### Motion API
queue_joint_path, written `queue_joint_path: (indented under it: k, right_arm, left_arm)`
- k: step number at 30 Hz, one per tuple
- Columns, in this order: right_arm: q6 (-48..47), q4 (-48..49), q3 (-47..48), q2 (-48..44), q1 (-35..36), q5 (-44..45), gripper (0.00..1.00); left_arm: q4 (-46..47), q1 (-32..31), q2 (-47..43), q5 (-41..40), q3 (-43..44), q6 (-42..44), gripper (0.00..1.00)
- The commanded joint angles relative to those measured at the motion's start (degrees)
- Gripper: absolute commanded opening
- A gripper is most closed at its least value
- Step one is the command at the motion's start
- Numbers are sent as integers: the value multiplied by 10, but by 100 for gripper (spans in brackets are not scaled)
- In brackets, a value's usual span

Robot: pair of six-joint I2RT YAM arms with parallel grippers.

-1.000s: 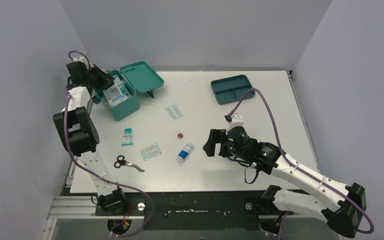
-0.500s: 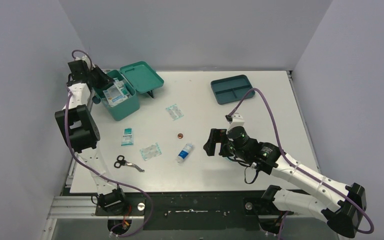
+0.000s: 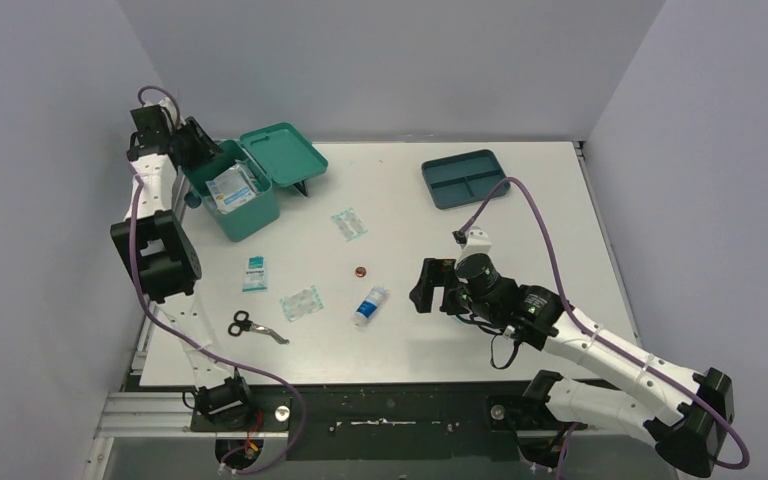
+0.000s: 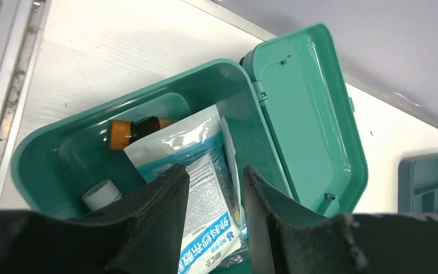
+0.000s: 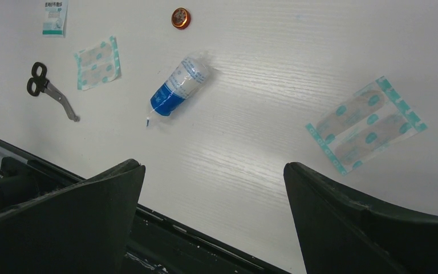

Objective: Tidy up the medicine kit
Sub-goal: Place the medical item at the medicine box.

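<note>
The left gripper hangs parted, empty, over the medicine kit (lid open) at the table's far-left corner; the right gripper gapes wide.

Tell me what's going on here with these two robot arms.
They are packing a medicine kit. The left gripper hangs over the open kit with its fingers apart, holding nothing; packets and an orange-capped bottle lie inside. The right gripper, wide open, hovers over the table near a blue-and-white roll. Scissors and plasters wait outside.
</note>
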Motion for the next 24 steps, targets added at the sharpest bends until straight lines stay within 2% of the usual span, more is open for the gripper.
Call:
queue_joint_path:
  k: [1, 6, 15, 20, 24]
  right_arm:
    - [4, 8, 21, -11, 4, 18, 100]
    - [5, 8, 21, -14, 4, 17, 100]
    - [7, -2, 9, -44, 4, 16, 100]
    - [5, -2, 3, -53, 4, 18, 100]
    - [2, 3, 2, -50, 4, 14, 100]
  left_arm:
    - [-44, -8, -43, -48, 22, 20, 38]
    - [-59, -27, -99, -94, -19, 31, 38]
    - [-44, -65, -226, -173, -154, 57, 41]
    - [-47, -77, -266, -167, -217, 65, 39]
    - [-38, -95, -287, -200, -255, 93, 40]
